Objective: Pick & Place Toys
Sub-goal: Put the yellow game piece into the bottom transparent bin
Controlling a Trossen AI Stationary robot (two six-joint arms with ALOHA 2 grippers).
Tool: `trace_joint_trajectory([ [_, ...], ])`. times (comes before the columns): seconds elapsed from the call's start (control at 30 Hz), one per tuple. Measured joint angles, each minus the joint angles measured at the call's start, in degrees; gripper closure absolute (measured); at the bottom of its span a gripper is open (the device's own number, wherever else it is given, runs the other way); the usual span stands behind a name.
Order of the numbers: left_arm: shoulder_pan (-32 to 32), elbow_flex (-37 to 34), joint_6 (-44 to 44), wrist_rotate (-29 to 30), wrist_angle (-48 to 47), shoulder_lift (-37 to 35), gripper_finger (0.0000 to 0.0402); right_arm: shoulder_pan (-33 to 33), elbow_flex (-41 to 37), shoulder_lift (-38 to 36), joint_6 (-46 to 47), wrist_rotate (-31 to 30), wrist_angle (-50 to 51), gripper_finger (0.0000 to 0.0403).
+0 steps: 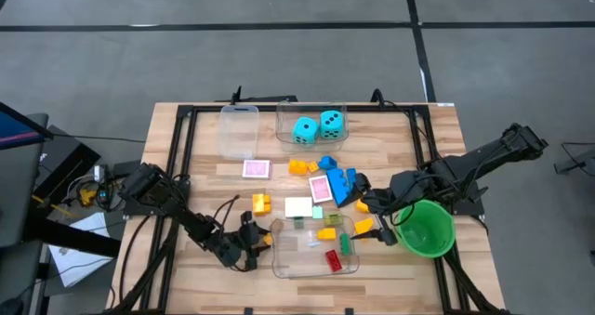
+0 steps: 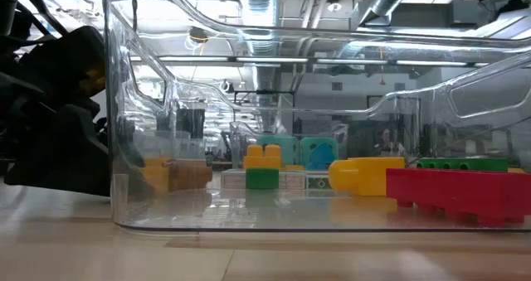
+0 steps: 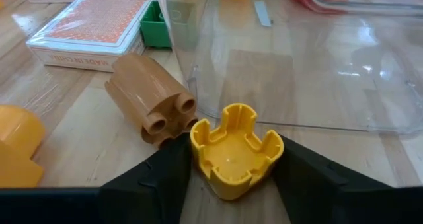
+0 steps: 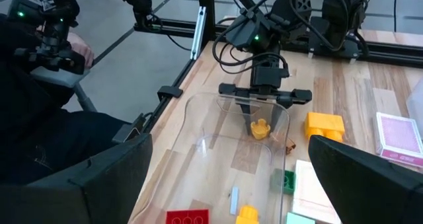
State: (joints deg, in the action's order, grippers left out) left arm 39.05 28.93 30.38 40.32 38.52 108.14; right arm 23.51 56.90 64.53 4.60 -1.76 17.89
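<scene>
Both arms matte black, chunky jointed links. Left arm (image 1: 172, 203) has loose black cables looping along it, more bundled at the wrist. Left gripper (image 4: 262, 98): black crossbar, two flat dark fingers (image 3: 162, 178) with wedge-shaped tips, green LED lit on the housing behind it. Right arm (image 1: 474, 166) same build, cable run along the links. Right gripper (image 4: 225, 178): broad, matte black fingers, plain faces, no markings visible.
</scene>
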Motion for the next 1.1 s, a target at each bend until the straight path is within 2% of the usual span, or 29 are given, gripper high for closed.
trace_joint_trajectory([
  [0.2, 0.0, 0.0, -0.1, -0.5, -1.2, -0.5, 0.0239, 0.0, 0.0, 0.0, 0.0, 0.0, 0.1, 0.0006],
  [0.33, 0.2, -0.1, 0.0, -1.5, -6.9, -3.9, 0.0240, 0.0, 0.0, 0.0, 0.0, 0.0, 0.1, 0.0005],
  [0.5, 1.2, -0.2, 0.1, -1.7, -16.0, -12.4, 0.0217, 0.0, 0.0, 0.0, 0.0, 0.0, 0.1, 0.0005],
  [0.77, 4.7, -0.2, -0.5, 0.3, -25.9, -27.5, 0.0242, 0.0, 0.0, 0.0, 0.1, 0.0, 0.1, 0.0005],
  [0.97, 6.8, -0.2, -7.6, 2.5, -24.5, -34.9, 0.0217, 0.0, 0.0, 0.0, 0.1, 0.0, 0.1, 0.0005],
  [1.1, 5.8, -0.1, -12.6, 5.1, -20.5, -36.7, 0.0222, 0.0, 0.0, 0.0, 0.1, 0.0, 0.1, 0.0005],
])
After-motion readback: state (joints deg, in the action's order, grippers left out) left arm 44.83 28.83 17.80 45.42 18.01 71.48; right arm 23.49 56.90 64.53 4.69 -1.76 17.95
